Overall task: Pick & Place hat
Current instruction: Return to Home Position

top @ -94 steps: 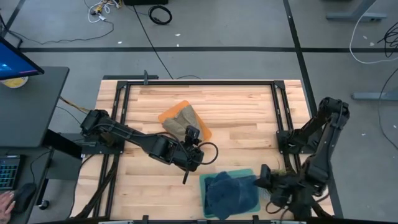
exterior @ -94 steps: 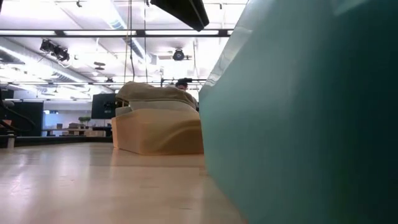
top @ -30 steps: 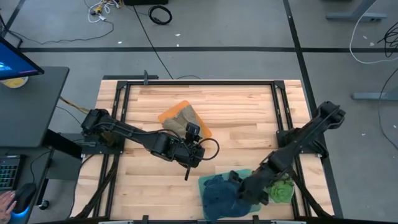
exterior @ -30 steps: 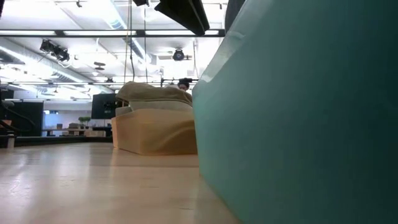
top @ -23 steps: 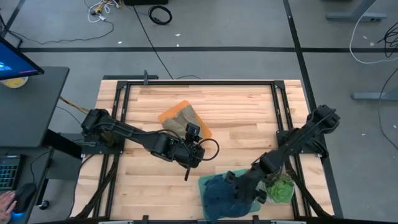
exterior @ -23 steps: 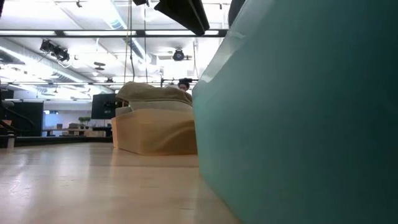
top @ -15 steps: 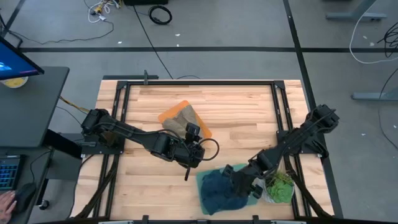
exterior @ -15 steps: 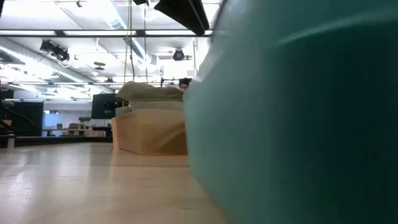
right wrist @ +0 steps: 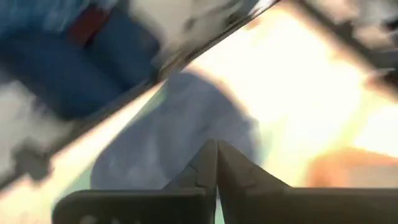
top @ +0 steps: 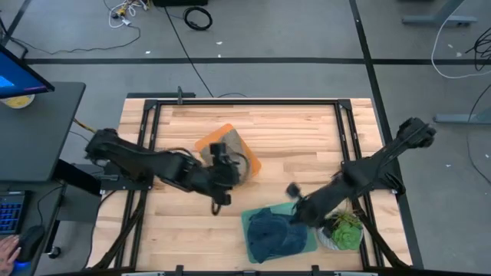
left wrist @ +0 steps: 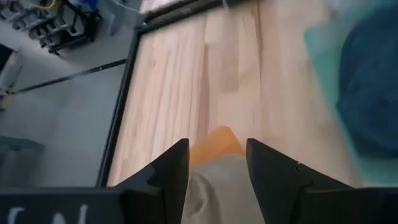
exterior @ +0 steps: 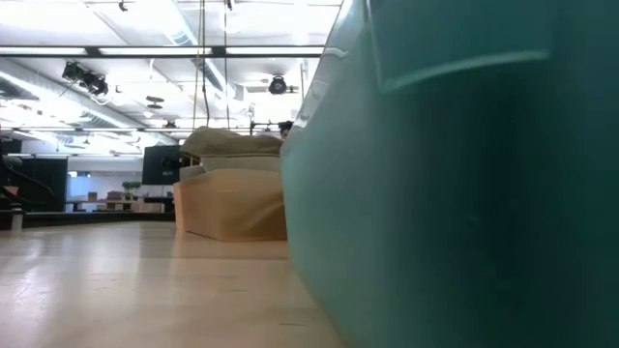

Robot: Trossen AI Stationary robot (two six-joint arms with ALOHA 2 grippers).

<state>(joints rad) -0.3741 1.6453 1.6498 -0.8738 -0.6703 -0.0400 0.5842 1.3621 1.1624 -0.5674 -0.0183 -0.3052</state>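
Left end effector (left wrist: pixel 216 147), fingers apart, above brown cap (left wrist: pixel 219 188) in orange bin (left wrist: pixel 225 137)

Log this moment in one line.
left gripper open at orange bin | right gripper shut by green bin | brown cap in orange bin | blue cap in green bin

Arms outstretched; left gripper (left wrist: pixel 217 144) jaws apart, right gripper (right wrist: pixel 215 149) jaws together.

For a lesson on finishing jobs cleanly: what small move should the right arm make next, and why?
Probably pull the right gripper back toward its base: it is shut on nothing by the green bin, where the blue cap already lies, and the brown cap sits in the orange bin.
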